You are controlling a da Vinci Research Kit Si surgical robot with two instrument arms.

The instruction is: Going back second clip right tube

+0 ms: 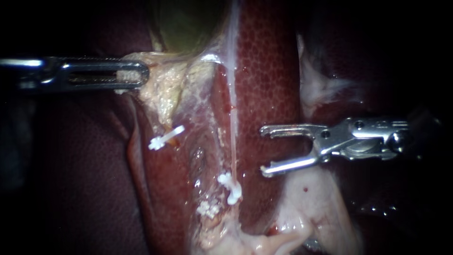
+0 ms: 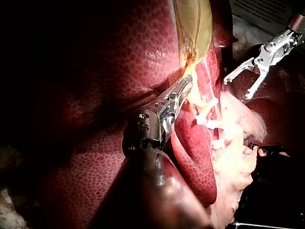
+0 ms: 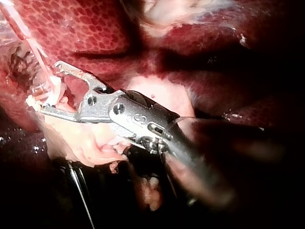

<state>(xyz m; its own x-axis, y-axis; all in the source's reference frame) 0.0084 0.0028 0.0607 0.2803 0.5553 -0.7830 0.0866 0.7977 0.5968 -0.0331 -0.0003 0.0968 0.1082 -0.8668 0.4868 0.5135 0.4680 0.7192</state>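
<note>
- Grips pale tissue [image 1: 160,89] just under the gallbladder [image 1: 188,23] with the left instrument [image 1: 139,75], jaws clamped on it from both sides. This probably draws it sideways to keep the tubes stretched and in plain sight.
- Shows the right tube [image 1: 233,118] as a thin pale strand running down over the liver [image 1: 269,71], with a white clip [image 1: 230,186] across its lower end; hard to tell whether one clip or two there.
- Holds the right instrument [image 1: 263,151] beside that tube, near but apart from it, jaws spread wide and empty, with no clip visible in them.
- Fits a retreat from the tube, judging by the empty jaws and the task's wording.
- Leaves another clip [image 1: 166,137] nearer the left instrument, well apart from the right tube.
- Glistens wet and mottled red across the liver, so likely soft and slippery.
- Gives little of the room, only darkness and a sheet with printed text beyond the lit tissue.
</note>
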